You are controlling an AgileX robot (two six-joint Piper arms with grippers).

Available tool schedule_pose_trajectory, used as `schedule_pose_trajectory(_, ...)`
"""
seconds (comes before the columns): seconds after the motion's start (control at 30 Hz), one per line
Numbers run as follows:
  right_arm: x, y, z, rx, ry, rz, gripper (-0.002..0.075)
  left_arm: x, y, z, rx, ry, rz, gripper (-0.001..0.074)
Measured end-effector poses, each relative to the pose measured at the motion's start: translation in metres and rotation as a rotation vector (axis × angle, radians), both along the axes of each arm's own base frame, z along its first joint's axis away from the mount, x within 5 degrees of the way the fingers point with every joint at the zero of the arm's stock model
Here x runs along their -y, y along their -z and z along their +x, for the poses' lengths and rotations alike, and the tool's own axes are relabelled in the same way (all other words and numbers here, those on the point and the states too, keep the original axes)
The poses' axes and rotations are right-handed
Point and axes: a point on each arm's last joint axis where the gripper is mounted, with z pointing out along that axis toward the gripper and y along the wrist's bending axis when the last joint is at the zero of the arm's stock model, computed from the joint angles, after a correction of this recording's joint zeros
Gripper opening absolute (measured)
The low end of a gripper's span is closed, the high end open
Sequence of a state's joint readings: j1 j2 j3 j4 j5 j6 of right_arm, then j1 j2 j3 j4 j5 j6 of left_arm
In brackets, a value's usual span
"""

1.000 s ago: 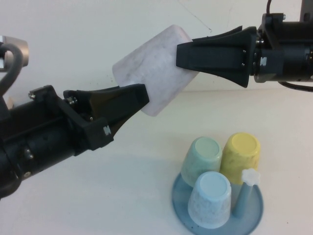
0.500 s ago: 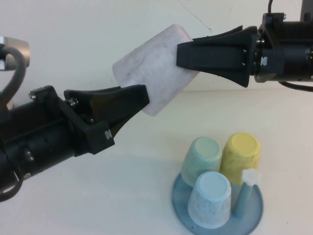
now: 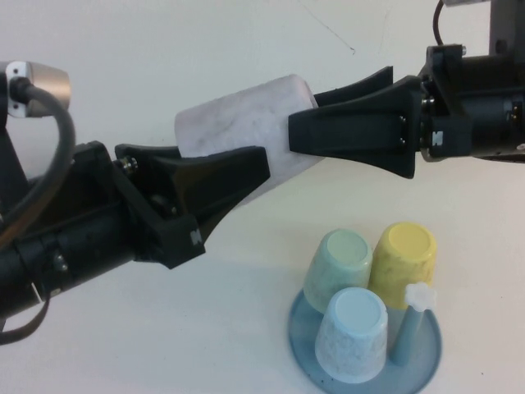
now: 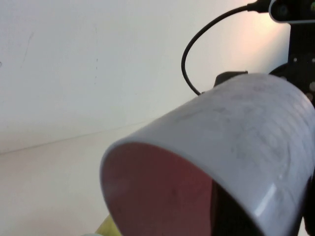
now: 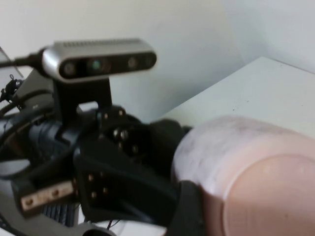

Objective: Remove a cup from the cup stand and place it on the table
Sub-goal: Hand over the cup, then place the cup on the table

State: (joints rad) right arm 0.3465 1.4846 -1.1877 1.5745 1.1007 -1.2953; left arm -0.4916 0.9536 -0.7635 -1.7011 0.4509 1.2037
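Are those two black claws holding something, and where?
Right end effector grips the pink cup at its closed base; left end effector straddles its open rim, above the table.

Table bare beside cup stand; mint cup, yellow cup crowd stand.

Robotics laboratory test bench. A plain white matte surface meets a bare white wall across the upper part of the high view, with no household furnishing or decoration. Two black articulated arms enter from the left and right edges of the frame; the left gripper and right gripper meet at the upper centre, their fingers on either end of a pale pink cup held off the surface. Exposed black cable loops at the upper right of the left wrist view, and a grey depth camera sits on a wrist mount at the upper left of the right wrist view. A blue-grey cup stand with plastic cups occupies the lower right of the high view.
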Motion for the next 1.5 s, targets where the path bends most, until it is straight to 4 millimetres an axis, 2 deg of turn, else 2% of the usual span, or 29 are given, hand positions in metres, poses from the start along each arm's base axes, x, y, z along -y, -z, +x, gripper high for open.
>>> schedule_pose_trajectory(0.07, 0.0, 0.0, -0.001, 0.002, -0.008, -0.005, 0.0547, 0.0, -0.003, 0.0, 0.009, 0.0, -0.005, 0.0295)
schedule_pose_trajectory(0.2, 0.0, 0.0, -0.002, 0.002, -0.023, -0.003, 0.0547, 0.001, -0.006, -0.001, 0.011, 0.02, -0.018, 0.0179)
schedule_pose_trajectory(0.77, 0.0, 0.0, -0.002, -0.018, -0.026, -0.001, 0.0567, 0.001, -0.007, -0.002, 0.011, 0.027, -0.021, 0.0168)
schedule_pose_trajectory(0.87, 0.0, 0.002, -0.002, -0.03, -0.028, -0.005, 0.0619, 0.002, -0.007, -0.004, 0.01, 0.043, -0.026, 0.0073)
schedule_pose_trajectory(0.93, -0.001, 0.002, -0.001, -0.032, -0.028, -0.007, 0.0657, 0.002, -0.008, -0.004, 0.011, 0.046, -0.027, 0.0037)
schedule_pose_trajectory(1.03, -0.001, 0.002, -0.002, -0.033, -0.035, -0.005, 0.0682, 0.001, -0.008, -0.002, 0.014, 0.021, -0.021, 0.0015)
schedule_pose_trajectory(1.27, -0.001, 0.002, -0.004, -0.042, -0.057, -0.005, 0.0688, -0.003, -0.006, 0.005, -0.011, -0.062, 0.093, 0.0008)
schedule_pose_trajectory(1.33, 0.0, 0.004, -0.005, -0.046, -0.065, -0.024, 0.0659, -0.001, -0.005, 0.007, -0.033, -0.045, 0.152, 0.0008)
schedule_pose_trajectory(1.4, 0.0, 0.006, -0.006, -0.04, -0.082, -0.055, 0.0588, 0.001, -0.001, 0.009, -0.049, -0.019, 0.24, 0.0008)
schedule_pose_trajectory(1.5, 0.001, 0.013, -0.009, -0.011, -0.114, -0.136, 0.0381, 0.005, 0.004, 0.016, -0.107, 0.021, 0.377, 0.0007)
